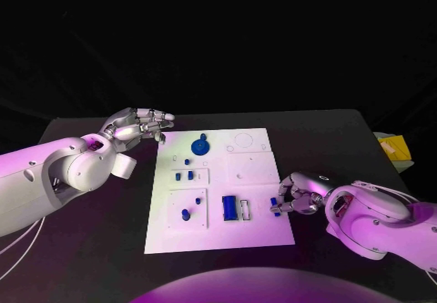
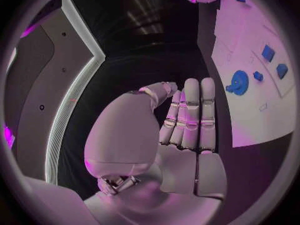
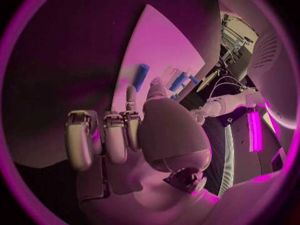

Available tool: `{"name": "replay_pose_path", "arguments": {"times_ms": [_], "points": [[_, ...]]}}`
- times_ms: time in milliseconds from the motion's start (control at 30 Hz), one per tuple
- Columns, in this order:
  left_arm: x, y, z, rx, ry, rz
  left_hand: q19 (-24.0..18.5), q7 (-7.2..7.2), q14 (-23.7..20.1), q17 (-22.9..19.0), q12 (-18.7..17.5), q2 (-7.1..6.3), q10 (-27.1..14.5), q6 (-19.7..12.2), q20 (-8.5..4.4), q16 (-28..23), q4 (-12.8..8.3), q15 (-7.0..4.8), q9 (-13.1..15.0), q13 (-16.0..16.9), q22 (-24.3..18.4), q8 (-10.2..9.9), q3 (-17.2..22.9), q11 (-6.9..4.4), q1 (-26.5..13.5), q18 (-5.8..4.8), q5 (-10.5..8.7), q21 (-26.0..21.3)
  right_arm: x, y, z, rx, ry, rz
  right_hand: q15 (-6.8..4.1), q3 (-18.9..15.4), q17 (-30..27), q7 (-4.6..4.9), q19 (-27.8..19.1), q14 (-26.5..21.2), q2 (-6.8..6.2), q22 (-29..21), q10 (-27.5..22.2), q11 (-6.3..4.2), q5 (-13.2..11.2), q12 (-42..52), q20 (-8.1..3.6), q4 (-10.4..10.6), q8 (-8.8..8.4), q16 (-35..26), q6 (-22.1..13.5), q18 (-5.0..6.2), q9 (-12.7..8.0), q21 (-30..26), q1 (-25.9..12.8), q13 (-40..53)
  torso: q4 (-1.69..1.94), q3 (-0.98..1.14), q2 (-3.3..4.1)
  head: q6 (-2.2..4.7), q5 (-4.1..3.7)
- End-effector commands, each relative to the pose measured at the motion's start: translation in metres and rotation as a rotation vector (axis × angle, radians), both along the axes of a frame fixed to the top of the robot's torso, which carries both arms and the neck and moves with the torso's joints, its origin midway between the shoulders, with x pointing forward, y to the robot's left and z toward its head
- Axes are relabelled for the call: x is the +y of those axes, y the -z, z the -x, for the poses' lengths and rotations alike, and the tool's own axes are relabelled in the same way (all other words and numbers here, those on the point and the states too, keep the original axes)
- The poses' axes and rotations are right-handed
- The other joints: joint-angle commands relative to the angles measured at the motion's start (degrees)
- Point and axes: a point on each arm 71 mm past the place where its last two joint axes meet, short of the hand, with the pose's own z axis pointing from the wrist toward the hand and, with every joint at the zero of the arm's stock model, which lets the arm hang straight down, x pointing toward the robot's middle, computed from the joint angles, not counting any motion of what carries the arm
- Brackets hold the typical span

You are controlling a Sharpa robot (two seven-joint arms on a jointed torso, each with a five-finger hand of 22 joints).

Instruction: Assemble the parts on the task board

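Part (image 1: 275,206) just beside right fingers (image 1: 285,203)

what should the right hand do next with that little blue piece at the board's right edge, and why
Probably close its fingertips on the small blue part and lift it. The right hand sits at the task board's right edge with fingers right beside that part, and whether it already grips it cannot be told. The left hand holds nothing.
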Motion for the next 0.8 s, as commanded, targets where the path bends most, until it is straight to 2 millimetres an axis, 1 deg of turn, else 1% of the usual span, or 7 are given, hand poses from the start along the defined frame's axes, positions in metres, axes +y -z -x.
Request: {"name": "replay_pose_path", "arguments": {"times_ms": [33,267,467,567,733,767,800], "points": [[-0.002,-0.001,0.001,-0.003,0.014,0.01,-0.29,-0.01,-0.35,-0.09,0.23,0.4,-0.31,0.45,0.14,-0.21,-0.11,-0.12,0.1,-0.09,0.1,-0.22,0.1,-0.22,0.19,0.41,0.2,0.24,-0.001,0.003,0.0,-0.014,-0.016,0.059,-0.06,-0.46,15.1,0.13,4.48,5.87,1.22,13.89,0.79,0.0,0.2,-0.43,-0.02,-0.06,-0.44,0.25,-0.35,-0.38,-0.11,-0.19,2.18,8.38,0.03,0.02,0.03,-0.03,0.07],[-0.001,-0.001,0.001,-0.003,0.013,0.01,-0.29,-0.01,-0.35,-0.09,0.23,0.4,-0.31,0.45,0.14,-0.21,-0.11,-0.12,0.1,-0.09,0.1,-0.22,0.1,-0.22,0.19,0.41,0.2,0.24,0.002,0.01,0.001,-0.01,-0.024,0.074,-0.01,-0.79,15.1,0.18,4.39,5.87,1.23,13.83,0.6,0.05,0.22,-0.67,0.03,-0.14,-0.81,0.25,-0.29,-0.33,-0.19,-0.44,3.48,8.19,-0.07,0.07,0.0,-0.21,0.17],[-0.001,-0.001,0.001,-0.003,0.014,0.01,-0.29,-0.01,-0.35,-0.09,0.23,0.4,-0.31,0.45,0.14,-0.21,-0.11,-0.12,0.1,-0.09,0.1,-0.22,0.1,-0.22,0.19,0.41,0.2,0.24,0.007,0.014,0.001,-0.01,-0.031,0.07,-0.04,-0.93,15.1,0.11,4.38,5.87,1.88,13.82,0.57,0.0,0.45,-0.72,0.04,-0.3,-1.41,0.25,0.0,-0.32,-0.33,-0.46,6.38,8.21,-0.08,0.09,0.03,-0.27,0.3],[-0.001,-0.001,0.001,-0.003,0.014,0.01,-0.29,-0.01,-0.35,-0.09,0.23,0.4,-0.31,0.45,0.14,-0.21,-0.11,-0.12,0.1,-0.09,0.1,-0.22,0.1,-0.22,0.19,0.41,0.2,0.24,0.008,0.016,0.001,-0.011,-0.033,0.067,-0.15,-0.14,15.1,0.0,4.39,5.87,3.01,13.83,0.58,-0.11,-3.4,-0.75,-0.06,-0.14,-2.01,0.25,0.37,-0.33,-0.43,-0.43,9.27,8.25,-0.09,0.08,0.03,-0.33,0.26],[-0.001,-0.001,0.001,-0.002,0.014,0.01,-0.29,-0.01,-0.35,-0.09,0.23,0.4,-0.31,0.45,0.14,-0.21,-0.11,-0.12,0.1,-0.09,0.1,-0.22,0.1,-0.22,0.19,0.41,0.2,0.24,0.01,0.016,0.001,-0.012,-0.032,0.067,-0.7,4.64,15.1,-0.62,4.42,5.87,4.68,13.86,0.43,-0.72,-1.97,-0.89,-0.54,-1.75,-3.29,0.25,0.55,-0.35,-0.9,-0.32,17.19,8.3,-0.06,0.01,0.01,-0.43,0.17],[-0.001,-0.001,0.001,-0.002,0.014,0.01,-0.29,-0.01,-0.35,-0.09,0.23,0.4,-0.31,0.45,0.14,-0.21,-0.11,-0.12,0.1,-0.09,0.1,-0.22,0.1,-0.22,0.19,0.41,0.2,0.24,0.01,0.016,0.001,-0.012,-0.032,0.067,-0.72,7.2,15.1,-0.53,4.44,5.87,3.83,13.88,0.42,-0.7,2.24,-0.92,-0.67,-1.63,-3.55,0.25,0.44,-0.37,-0.84,-0.25,19.34,8.38,-0.05,0.0,0.0,-0.43,0.16],[-0.001,-0.001,0.001,-0.002,0.014,0.01,-0.29,-0.01,-0.35,-0.09,0.23,0.4,-0.31,0.45,0.14,-0.21,-0.11,-0.12,0.1,-0.09,0.1,-0.22,0.1,-0.22,0.19,0.41,0.2,0.24,0.01,0.017,0.001,-0.012,-0.032,0.067,-0.59,9.85,15.1,-0.37,4.44,5.87,2.62,13.89,0.37,-0.57,2.76,-1.05,-0.58,-0.67,-3.46,0.25,0.21,-0.38,-0.48,-0.23,20.02,8.32,-0.05,0.0,-0.02,-0.44,0.14]]}}
